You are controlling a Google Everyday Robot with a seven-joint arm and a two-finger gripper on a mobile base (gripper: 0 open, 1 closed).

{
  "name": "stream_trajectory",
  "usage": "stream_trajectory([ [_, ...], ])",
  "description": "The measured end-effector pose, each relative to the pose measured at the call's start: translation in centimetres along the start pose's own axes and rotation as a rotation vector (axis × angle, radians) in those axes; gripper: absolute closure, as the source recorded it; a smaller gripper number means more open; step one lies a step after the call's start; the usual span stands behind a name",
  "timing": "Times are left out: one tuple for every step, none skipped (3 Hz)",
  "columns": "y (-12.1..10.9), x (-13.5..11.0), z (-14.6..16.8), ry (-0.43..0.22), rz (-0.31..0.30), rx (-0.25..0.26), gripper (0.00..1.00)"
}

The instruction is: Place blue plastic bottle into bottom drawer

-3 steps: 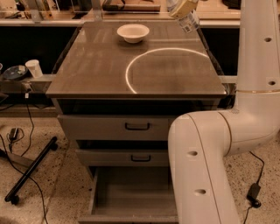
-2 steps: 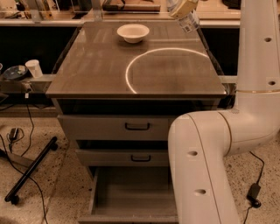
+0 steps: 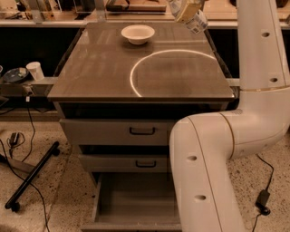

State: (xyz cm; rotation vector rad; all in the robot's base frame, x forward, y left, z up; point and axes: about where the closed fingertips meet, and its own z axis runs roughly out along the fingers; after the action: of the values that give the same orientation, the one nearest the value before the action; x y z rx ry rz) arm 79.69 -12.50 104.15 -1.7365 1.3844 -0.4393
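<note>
Hanging tilted over the cabinet top's (image 3: 99, 68) far right corner, the bottle (image 3: 198, 22) is clenched in your gripper (image 3: 186, 10), lifted off the surface and right of the bowl (image 3: 137, 34). Bottom drawer (image 3: 136, 199) stands pulled out, likely ready to receive. Your arm (image 3: 213, 149) hides its right side; expect a long carry forward and down.

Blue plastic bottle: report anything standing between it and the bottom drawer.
The blue plastic bottle is at the gripper, above the far right corner of the cabinet top. The bottom drawer is pulled open, nothing visible inside. Only the robot's own arm covers its right side; the two upper drawers stick out less.
</note>
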Motion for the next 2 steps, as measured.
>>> stream_trajectory([
  [0.7, 0.1, 0.2, -0.051, 0.026, -0.001, 1.0],
  [1.3, 0.4, -1.2, -0.067, 0.048, 0.009, 1.0],
])
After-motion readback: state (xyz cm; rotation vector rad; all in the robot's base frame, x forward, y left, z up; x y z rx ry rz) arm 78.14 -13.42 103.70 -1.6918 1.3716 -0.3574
